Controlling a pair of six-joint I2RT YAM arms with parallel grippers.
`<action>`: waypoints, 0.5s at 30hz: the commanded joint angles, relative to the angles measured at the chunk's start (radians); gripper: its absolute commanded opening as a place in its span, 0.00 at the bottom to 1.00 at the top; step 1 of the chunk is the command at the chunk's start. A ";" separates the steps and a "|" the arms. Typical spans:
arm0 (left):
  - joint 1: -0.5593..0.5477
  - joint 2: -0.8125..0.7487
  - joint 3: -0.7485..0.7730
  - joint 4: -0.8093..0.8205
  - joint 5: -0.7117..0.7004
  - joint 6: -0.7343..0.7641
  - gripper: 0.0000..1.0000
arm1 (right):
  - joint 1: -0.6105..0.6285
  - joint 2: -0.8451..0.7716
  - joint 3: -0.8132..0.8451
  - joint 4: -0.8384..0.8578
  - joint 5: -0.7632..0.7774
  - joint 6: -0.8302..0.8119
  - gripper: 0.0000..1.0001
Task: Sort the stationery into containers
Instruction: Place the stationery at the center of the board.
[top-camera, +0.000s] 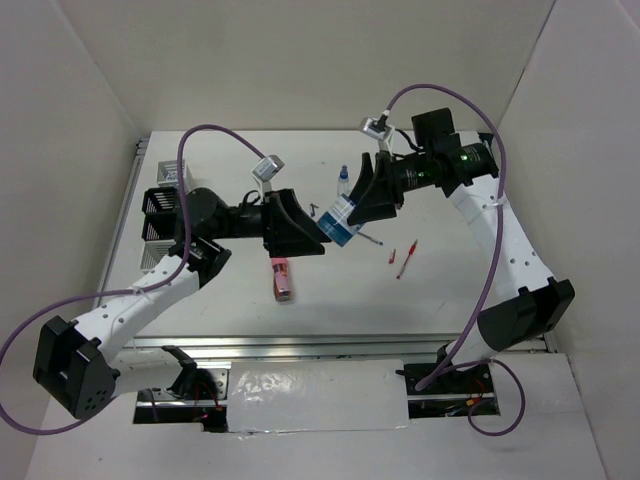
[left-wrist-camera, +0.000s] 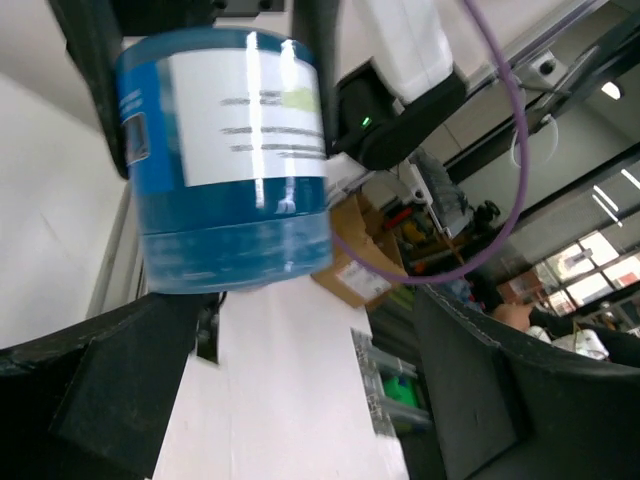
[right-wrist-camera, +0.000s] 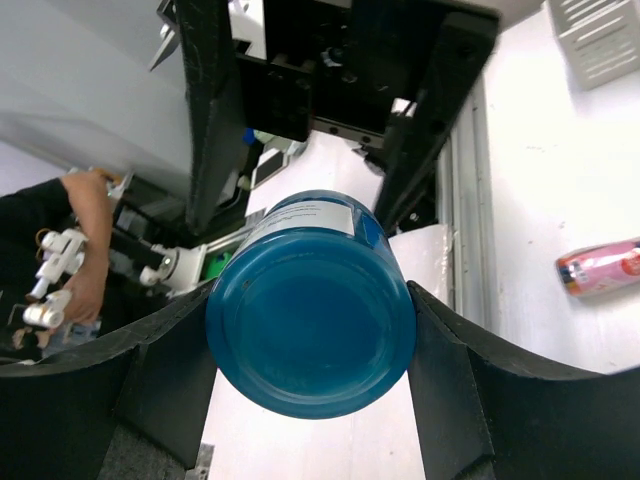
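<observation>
Right fingers (right-wrist-camera: 455, 390) are clamped on a blue-white tin (right-wrist-camera: 310, 305), one finger on each side, holding it in the air over the worktop (top-camera: 350, 300). Left fingers (left-wrist-camera: 500, 400) are spread wide, gripping nothing. The tin sits just past their tips, closer to one of them; can't tell if it touches. Pink cylinder (top-camera: 282, 278) lies flat under the left fingers. Red pen (top-camera: 406, 258) and short red piece (top-camera: 391, 254) lie near the right fingers, apart from each other. Clear bottle (top-camera: 344, 183) stands just beside the right fingers. Organizer boxes (top-camera: 160, 215) are well to the left of the left fingers.
</observation>
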 joint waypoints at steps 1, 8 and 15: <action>-0.012 0.012 0.064 -0.118 -0.030 0.136 0.99 | 0.035 -0.040 -0.020 0.092 -0.234 0.057 0.00; 0.005 0.012 0.096 -0.268 -0.073 0.231 0.99 | 0.039 -0.057 -0.042 0.095 -0.234 0.054 0.00; 0.010 0.012 0.087 -0.187 -0.067 0.193 0.99 | 0.056 -0.049 -0.062 0.113 -0.234 0.066 0.00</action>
